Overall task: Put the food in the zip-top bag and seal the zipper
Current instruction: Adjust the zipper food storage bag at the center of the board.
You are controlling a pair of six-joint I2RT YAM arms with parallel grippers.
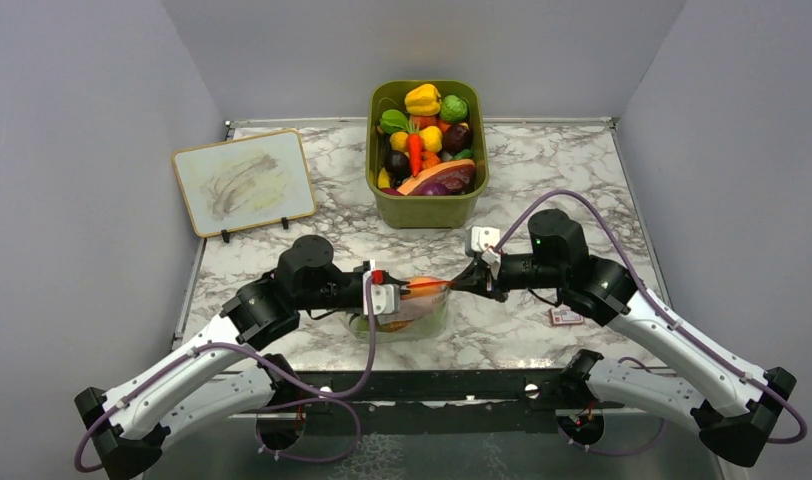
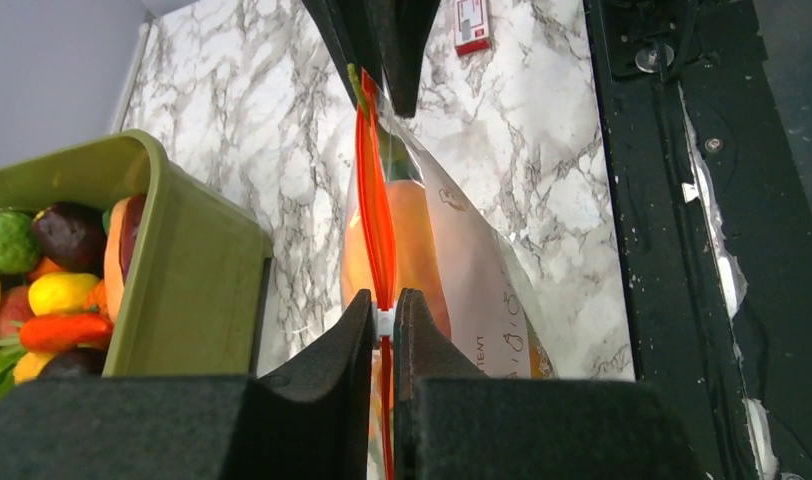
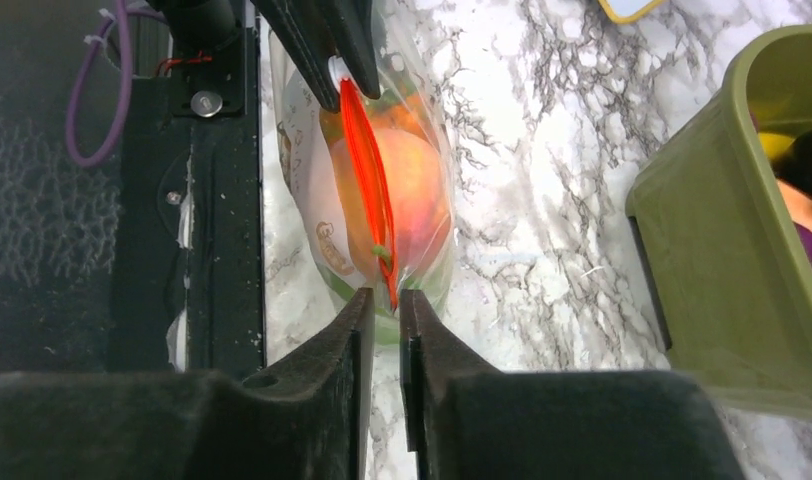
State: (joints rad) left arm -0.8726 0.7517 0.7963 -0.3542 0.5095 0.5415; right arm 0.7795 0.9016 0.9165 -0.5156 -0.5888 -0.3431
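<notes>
Two pincers, the left pincer (image 2: 382, 310) and the right pincer (image 3: 385, 305), face to face over the bench (image 1: 542, 170), one at each end of the zip-top bag (image 1: 414, 318).

On the left pincer: jaws almost fully closed, only a thin slit between them. Pinches the zipper (image 2: 374, 200) there, together with a small white piece sitting on the strip.

On the right pincer: jaws also almost closed, with a narrow gap. Takes the other end of the zipper between its tips, most clear from the right wrist view.

Between the two pincers: the orange-red strip, stretched in a straight line, raised above the bench. Below the strip: the bag hanging down, its bottom seemingly resting on the marble.

Inside the bag, just under the strip: the food (image 3: 412, 180), with a round orange-peach fruit most clear and something green lower down. No telling the other pieces apart through the crinkly plastic.

Beyond both pincers, away from the arm bases: an olive-green bin (image 1: 427, 212) full of more toy produce, apart from the bag.

Well beyond the left pincer, to its outer side: a small whiteboard (image 1: 244, 182) on two black feet.

Near the right pincer, behind its wrist, flat on the bench: a small red and white card (image 1: 565, 317).
</notes>
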